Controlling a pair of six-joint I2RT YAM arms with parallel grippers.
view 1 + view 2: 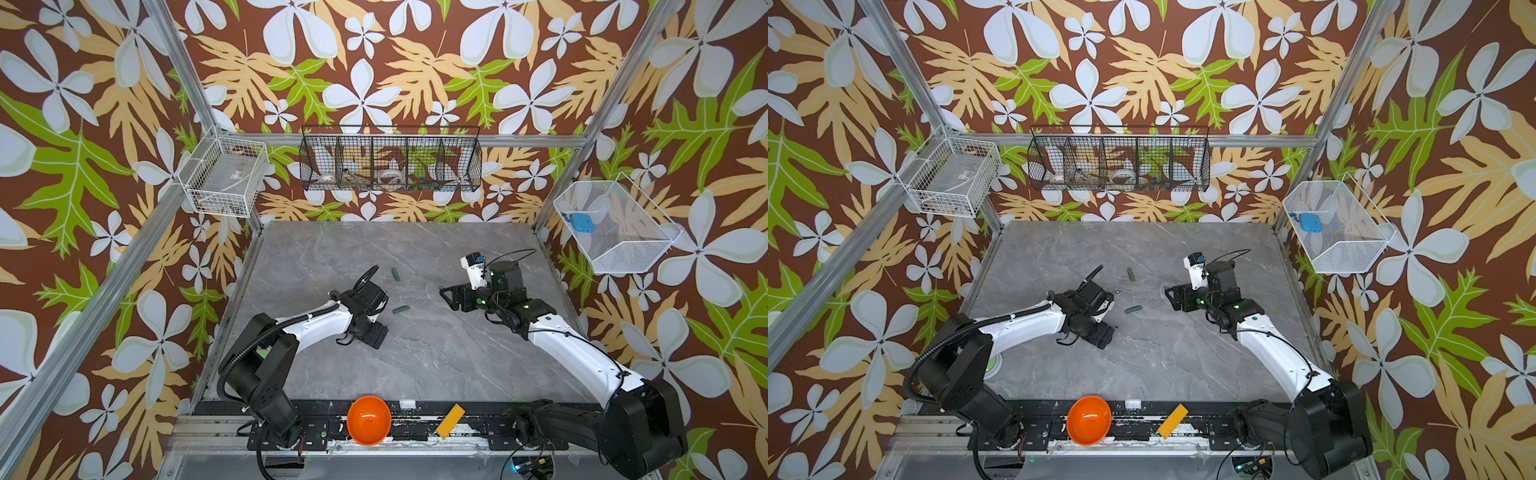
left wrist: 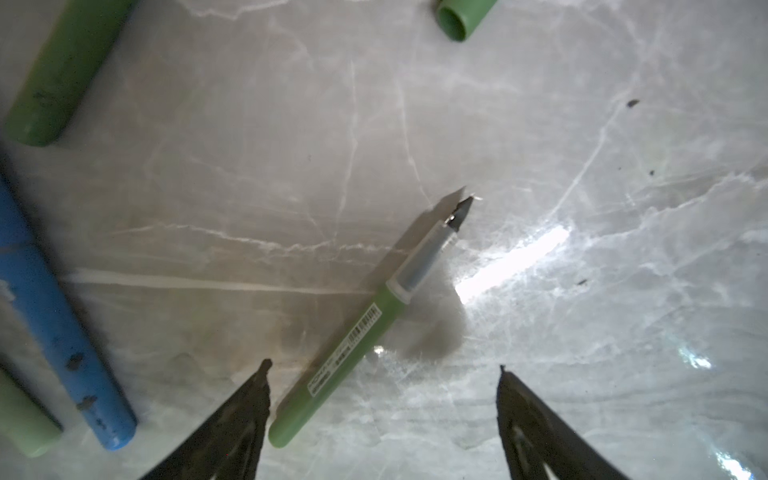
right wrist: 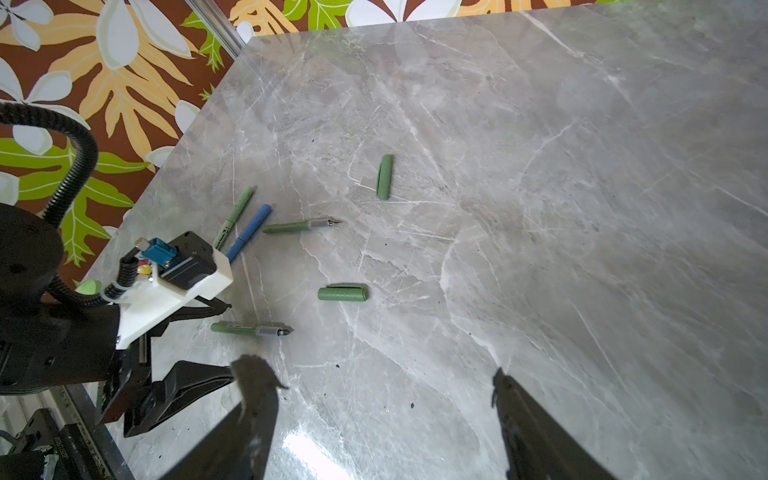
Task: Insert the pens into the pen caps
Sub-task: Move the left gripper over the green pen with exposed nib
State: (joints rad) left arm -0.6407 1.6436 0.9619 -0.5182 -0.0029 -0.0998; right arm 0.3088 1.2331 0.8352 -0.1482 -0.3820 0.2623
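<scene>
Left wrist: pen (image 2: pixel 361 332) partly within gripper (image 2: pixel 383 364)

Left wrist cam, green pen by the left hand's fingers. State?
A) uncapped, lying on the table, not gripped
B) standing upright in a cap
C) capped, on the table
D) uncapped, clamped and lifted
A: in the left wrist view the green pen lies flat on the table with its bare nib showing, and the left hand stands open, not closed on it.
</scene>
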